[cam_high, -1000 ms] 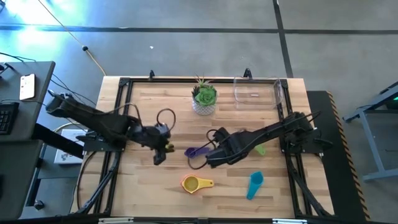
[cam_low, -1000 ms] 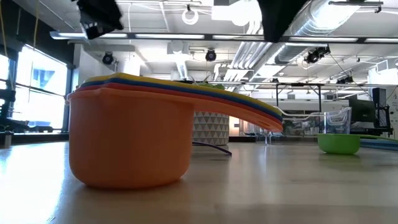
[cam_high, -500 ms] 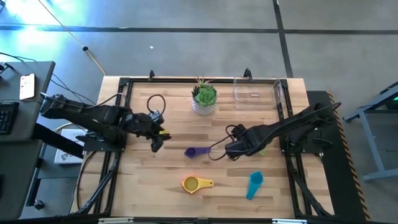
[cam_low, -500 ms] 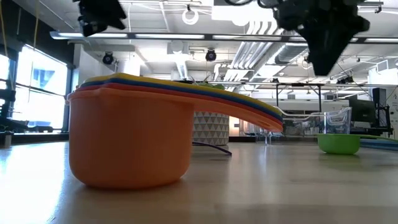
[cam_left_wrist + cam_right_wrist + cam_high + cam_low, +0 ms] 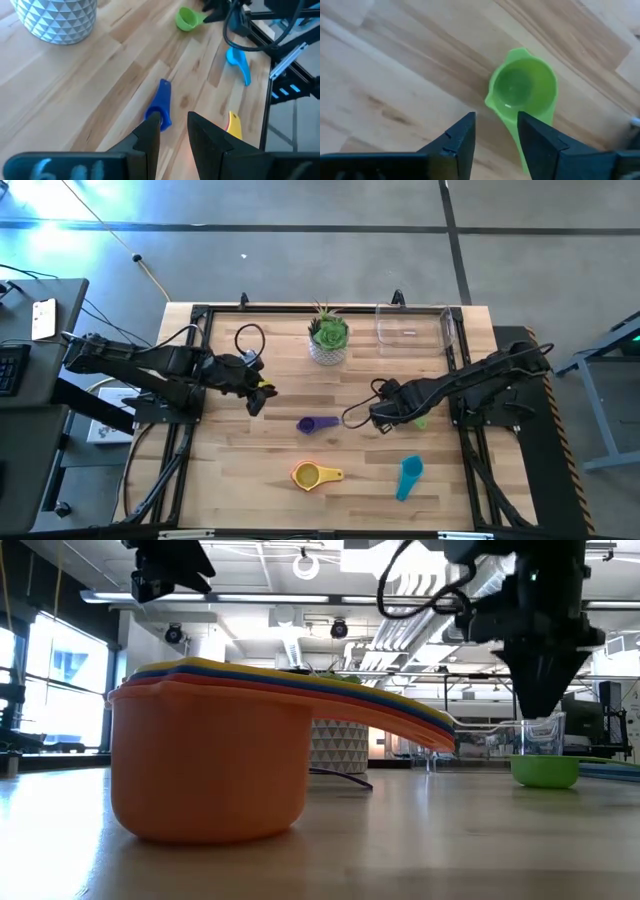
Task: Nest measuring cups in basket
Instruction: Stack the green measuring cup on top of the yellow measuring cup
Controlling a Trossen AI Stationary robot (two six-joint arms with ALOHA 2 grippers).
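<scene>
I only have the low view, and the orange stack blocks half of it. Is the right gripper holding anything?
Observer: No. The right gripper is open and empty, with the green cup lying just ahead of its fingers.
Operator: And the left gripper?
Observer: The left gripper is open too and holds nothing.
Operator: Any loose cup that I can't see?
Observer: Yes, a purple cup lies between the two grippers.

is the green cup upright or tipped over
Upright. The right wrist view looks straight down into the green cup, showing its empty bowl, mouth up, flat on the table.
</scene>
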